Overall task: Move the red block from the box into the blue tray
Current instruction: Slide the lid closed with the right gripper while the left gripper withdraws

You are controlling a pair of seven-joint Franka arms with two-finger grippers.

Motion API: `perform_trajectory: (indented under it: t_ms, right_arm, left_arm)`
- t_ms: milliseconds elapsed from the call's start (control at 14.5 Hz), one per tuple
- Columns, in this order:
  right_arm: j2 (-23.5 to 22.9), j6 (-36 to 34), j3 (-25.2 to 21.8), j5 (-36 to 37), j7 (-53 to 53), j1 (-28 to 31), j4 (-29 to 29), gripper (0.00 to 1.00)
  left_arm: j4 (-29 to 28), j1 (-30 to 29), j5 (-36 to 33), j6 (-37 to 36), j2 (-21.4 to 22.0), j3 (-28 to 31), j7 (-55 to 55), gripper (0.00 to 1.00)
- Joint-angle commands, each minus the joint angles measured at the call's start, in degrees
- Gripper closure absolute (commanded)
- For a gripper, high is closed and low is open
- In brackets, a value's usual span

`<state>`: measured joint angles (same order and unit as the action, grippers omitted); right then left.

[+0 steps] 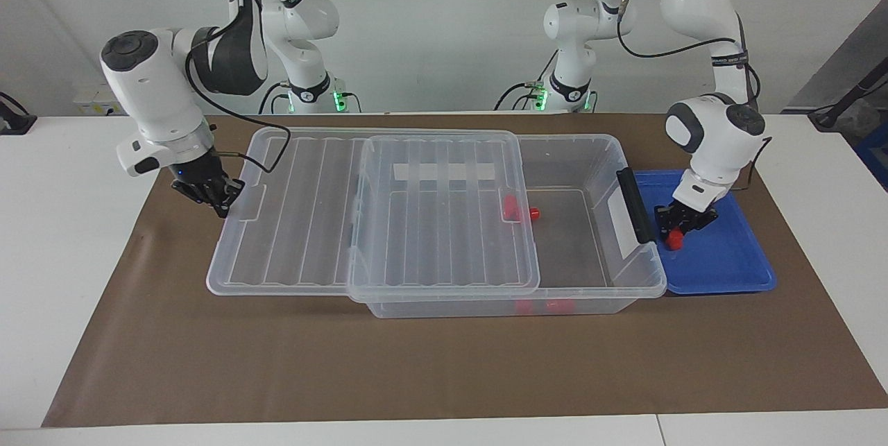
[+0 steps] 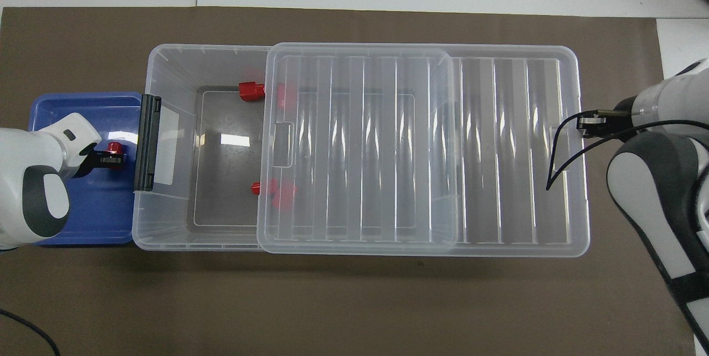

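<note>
Covering most of your desk (image 1: 41, 259), the brown paper mat (image 1: 416, 376) carries everything. Next comes the box (image 1: 590, 155), clear ribbed plastic, its lid (image 1: 291, 224) slid toward the right arm's end. Your overhead view shows two spare red blocks (image 2: 251, 91) inside it; the facing view blurs the nearer one through the wall. Beside the box's black latch (image 1: 635, 204) sits the glossy blue tray (image 1: 735, 266). Over it, the left gripper (image 1: 676, 234) has its jaws opening around the red block (image 1: 673, 243). The right gripper (image 1: 211, 198) is at the lid's edge; its jaws are shut.
</note>
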<state>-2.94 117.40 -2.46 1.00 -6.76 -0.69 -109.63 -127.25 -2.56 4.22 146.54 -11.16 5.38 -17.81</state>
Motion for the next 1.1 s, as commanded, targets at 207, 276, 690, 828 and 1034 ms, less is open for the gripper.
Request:
perform_trajectory:
  t_ms: [207, 276, 690, 828, 1034]
  right_arm:
    - [0.48, -1.29, 0.44, -1.87, 0.09, -4.4, -0.32, 1.0]
    - [0.56, -1.38, 0.44, -1.88, 0.08, -4.93, -0.41, 1.0]
    - [0.83, -2.17, 0.61, -2.32, -0.35, -8.62, -0.5, 1.0]
    - [0.91, -2.7, 0.7, -2.32, -0.79, -10.11, -0.5, 1.0]
    - [1.09, -3.32, 0.7, -2.32, -1.58, -11.87, -0.5, 1.0]
  left_arm:
    - [-0.46, 0.89, 1.14, 1.55, -0.7, 0.68, -0.47, 0.0]
    - [-0.46, 0.89, 1.14, 1.55, -0.7, 0.68, -0.47, 0.0]
    - [0.07, 0.89, 1.05, 0.85, -0.44, 0.59, -0.55, 0.0]
    - [2.34, 0.98, 1.05, -3.34, 0.08, 0.59, -0.47, 0.0]
    - [7.79, 0.98, 1.05, -13.45, 1.75, 0.59, -0.38, 0.0]
